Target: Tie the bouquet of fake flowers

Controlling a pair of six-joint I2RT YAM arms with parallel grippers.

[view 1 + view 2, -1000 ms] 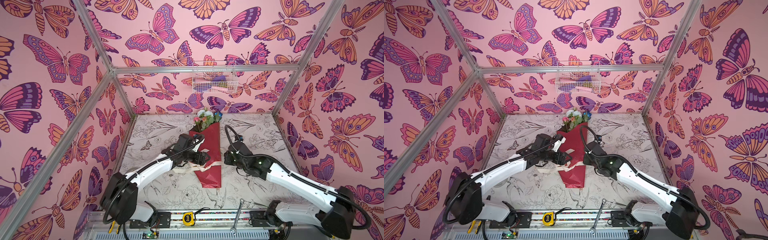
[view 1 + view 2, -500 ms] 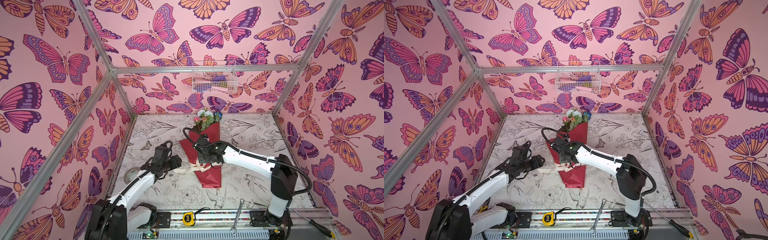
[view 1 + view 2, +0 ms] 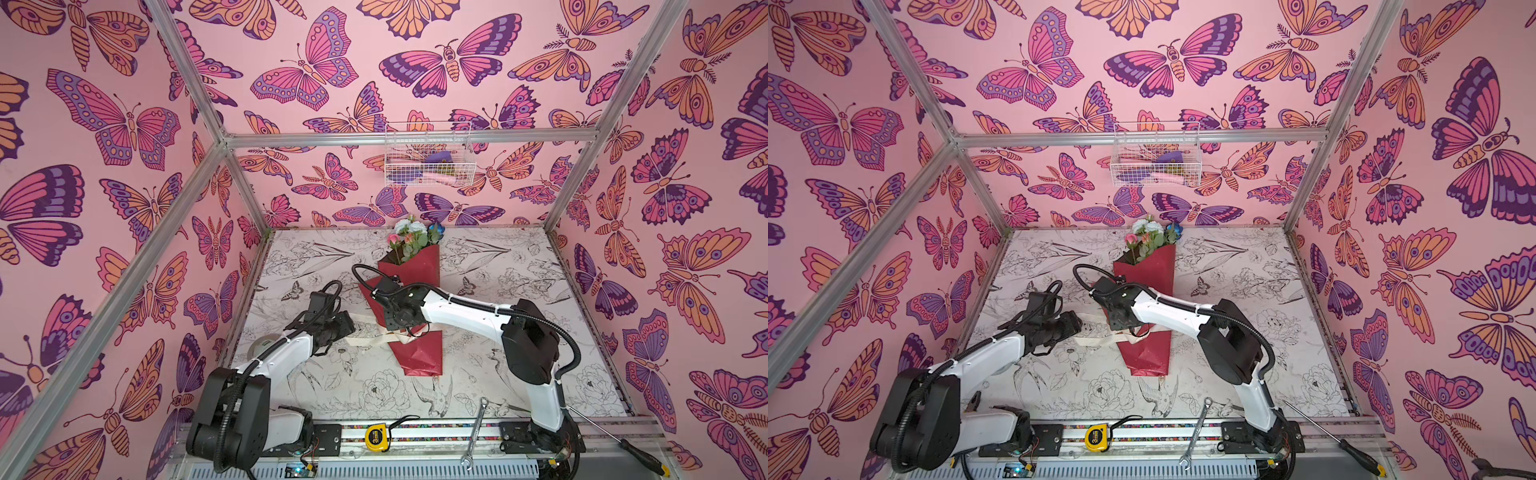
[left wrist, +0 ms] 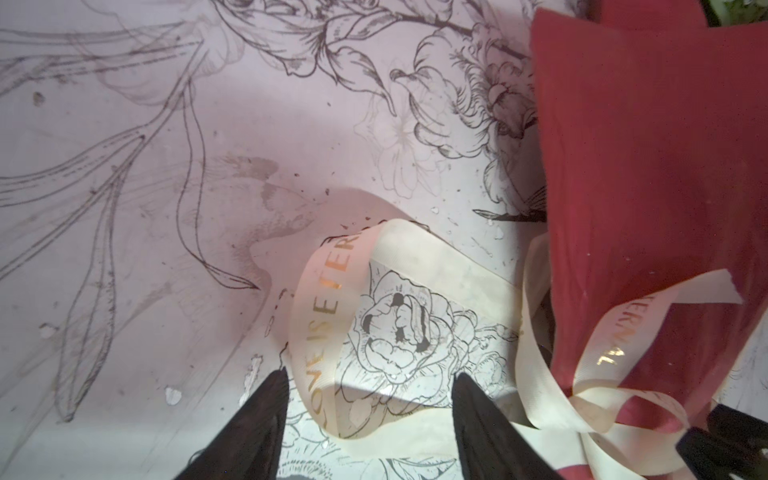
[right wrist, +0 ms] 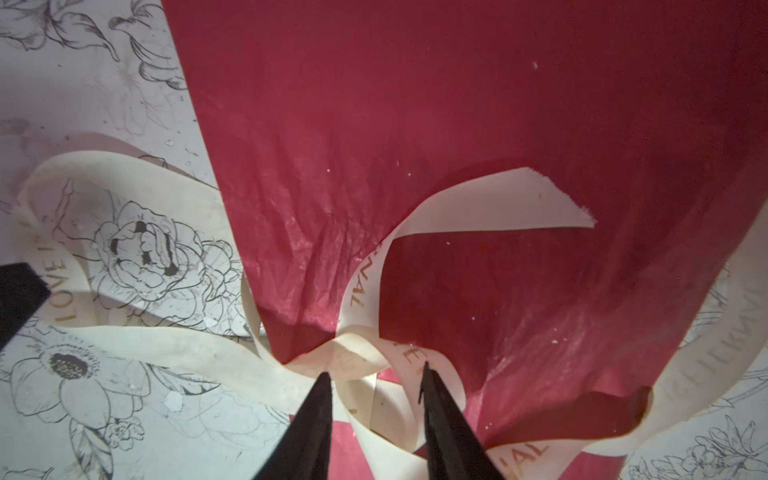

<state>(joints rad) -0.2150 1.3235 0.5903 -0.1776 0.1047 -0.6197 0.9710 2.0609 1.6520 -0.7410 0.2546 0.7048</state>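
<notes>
Lying under R hand (image 5: 376, 370), bouquet (image 3: 417, 270); L hand (image 4: 370, 374) just beside; both spread apart.

left arm (image 3: 286, 353) folded low and stretched forward toward the middle, left gripper (image 4: 370, 374) pointed inward, jaws held pretty wide apart, right arm (image 3: 461, 309) bent at the elbow and reached across to the centre, right gripper (image 5: 376, 372) tipped downward, jaws parted a bit narrower

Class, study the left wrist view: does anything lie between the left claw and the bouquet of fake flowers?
Yes: a loop of the cream ribbon sits between the left claw and the bouquet, partly within the claw's open jaws. Nothing else visible intervenes.
</notes>
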